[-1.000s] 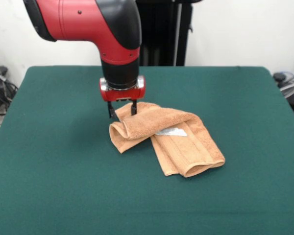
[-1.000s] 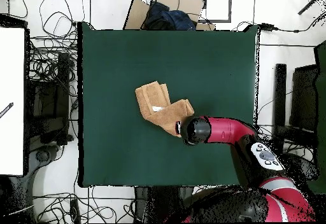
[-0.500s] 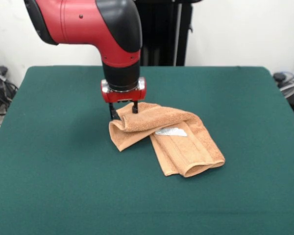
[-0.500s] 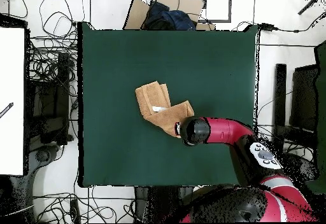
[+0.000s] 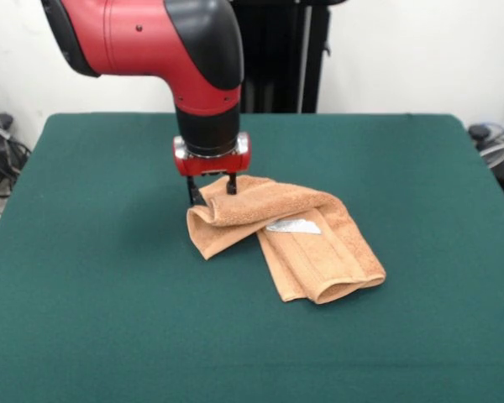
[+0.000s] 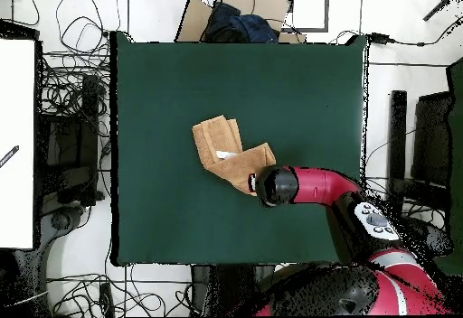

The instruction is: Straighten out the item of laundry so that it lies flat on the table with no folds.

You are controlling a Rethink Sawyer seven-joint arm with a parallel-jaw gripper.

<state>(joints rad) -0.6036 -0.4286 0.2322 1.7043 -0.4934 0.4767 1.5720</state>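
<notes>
The tan-orange towel (image 5: 307,243) lies crumpled and folded over itself near the middle of the dark green table (image 5: 101,294). Its white tag (image 5: 292,226) shows on top. One folded part runs toward the front right, and a rolled part bunches at the left. My gripper (image 5: 211,188) points straight down at the towel's far left corner. Its fingers (image 5: 191,192) stand apart, one on each side of the raised towel edge. In the overhead view the towel (image 6: 220,144) lies left of the arm's wrist (image 6: 278,185), which hides the gripper.
The red and black arm (image 5: 151,38) reaches in from the upper left of the front view. The table (image 6: 163,88) has wide green felt on all sides of the towel. Cables and boxes lie on the floor around the table (image 6: 63,107).
The gripper has shifted slightly toward the towel's corner and a little lower over the past second. The towel's left fold bunched slightly. Nothing has changed in the last half second.
</notes>
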